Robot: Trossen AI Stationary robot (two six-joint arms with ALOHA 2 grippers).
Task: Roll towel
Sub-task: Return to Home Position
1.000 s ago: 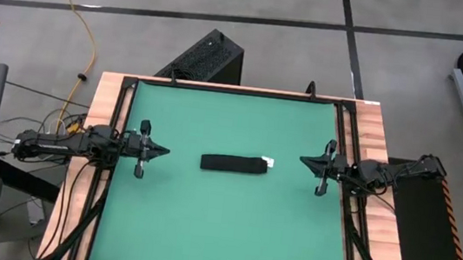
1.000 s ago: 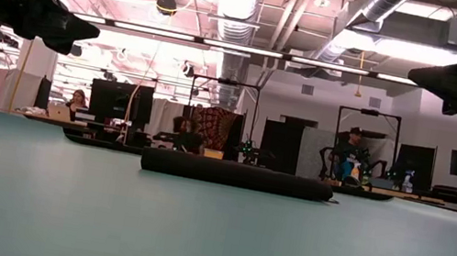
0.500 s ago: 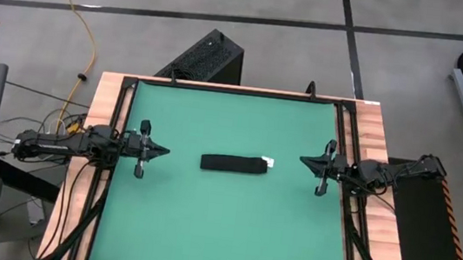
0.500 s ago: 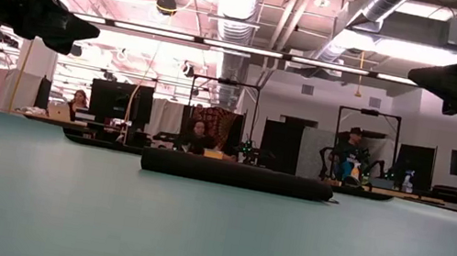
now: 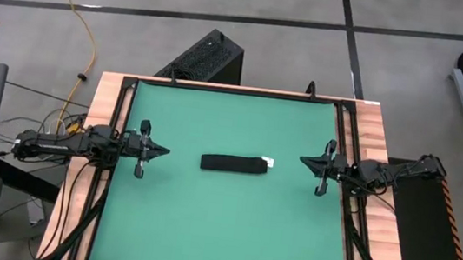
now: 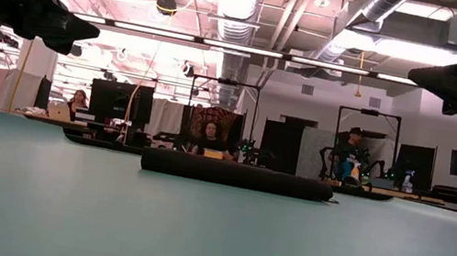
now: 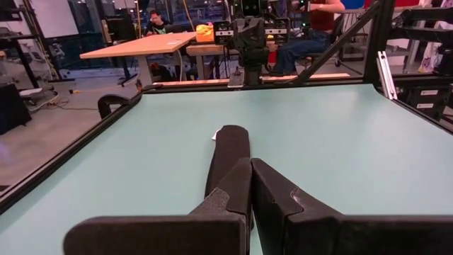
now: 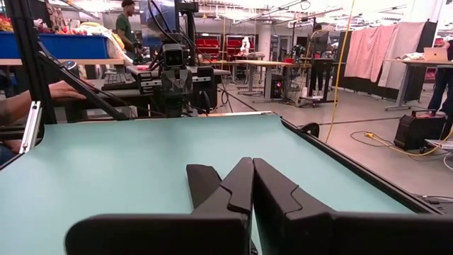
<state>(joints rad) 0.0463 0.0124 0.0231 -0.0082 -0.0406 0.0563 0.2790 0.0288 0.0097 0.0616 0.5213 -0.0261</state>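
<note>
High view: nothing has budged in the last second. Your left tool [image 5: 165, 150] and right tool [image 5: 302, 161] sit parked, both pinched closed and empty, so the job looks done. The towel [image 5: 234, 164] lies between them, well clear of each: a tight, even black roll with its white tag [image 5: 268, 161] toward the right tool.

Open mat [image 5: 221, 225] around lone central towel [image 5: 234, 164]
</note>
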